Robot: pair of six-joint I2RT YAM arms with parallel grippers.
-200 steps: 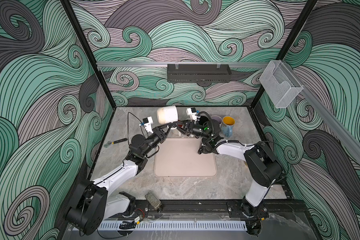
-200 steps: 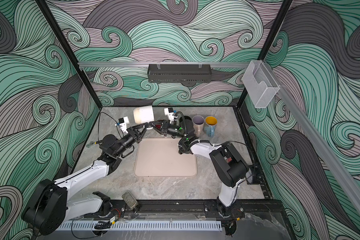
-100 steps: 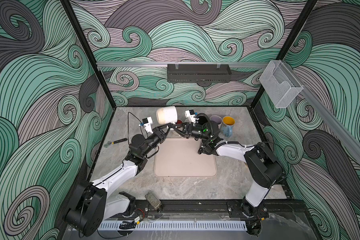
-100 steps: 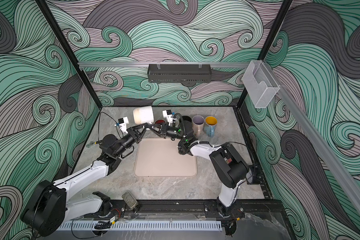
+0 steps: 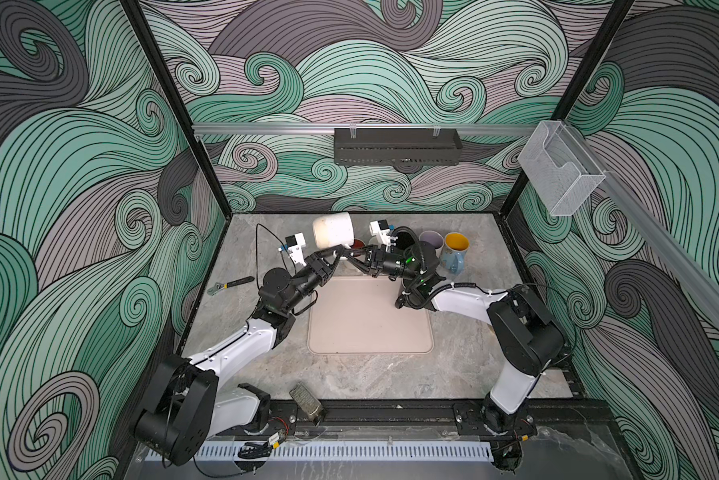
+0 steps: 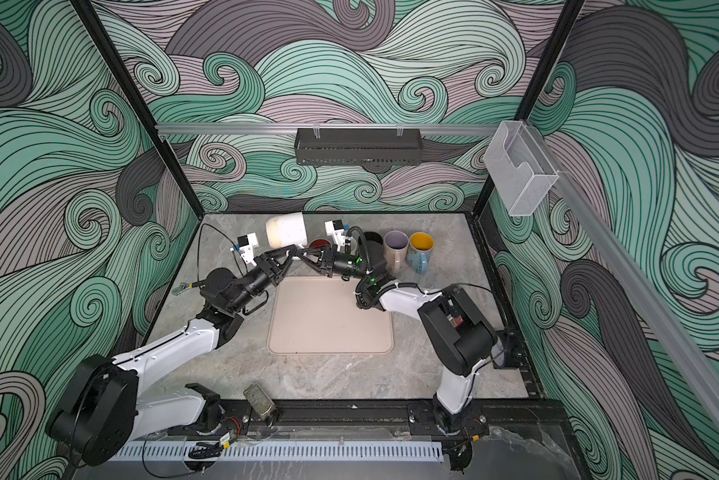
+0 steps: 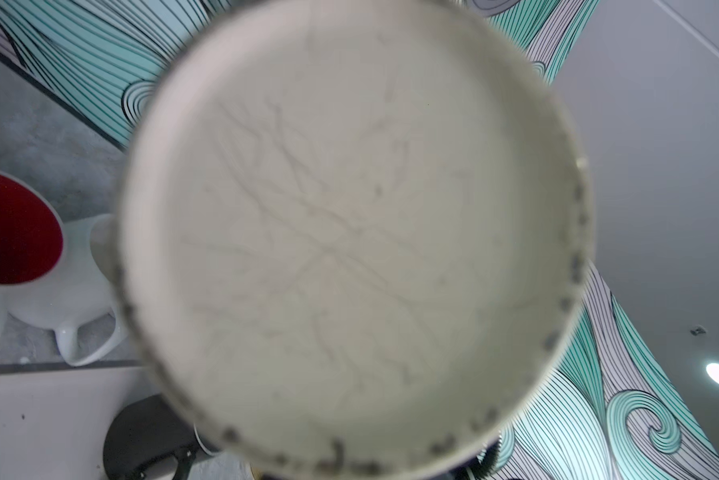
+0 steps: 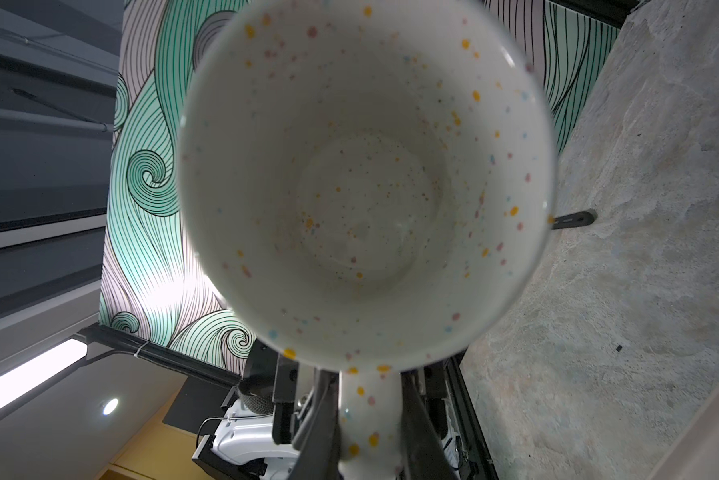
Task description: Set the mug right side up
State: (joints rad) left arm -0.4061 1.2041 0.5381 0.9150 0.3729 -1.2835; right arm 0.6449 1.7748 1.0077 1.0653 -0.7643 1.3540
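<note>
A white speckled mug hangs on its side above the table's back, between my two arms. Its open mouth faces the right wrist camera. Its crazed base fills the left wrist view. My right gripper is shut on the mug's handle, one finger on each side. My left gripper reaches the same spot under the mug. Its jaws are hidden in the left wrist view and too small in both top views to judge.
Upright mugs stand in a row at the back: a red-lined one, a black one, a lilac one and a blue one with yellow inside. A beige mat lies mid-table, a wrench at left, a brush at the front edge.
My right gripper has barely moved, only closed a little, onto the mug's handle. The mug has barely moved.
</note>
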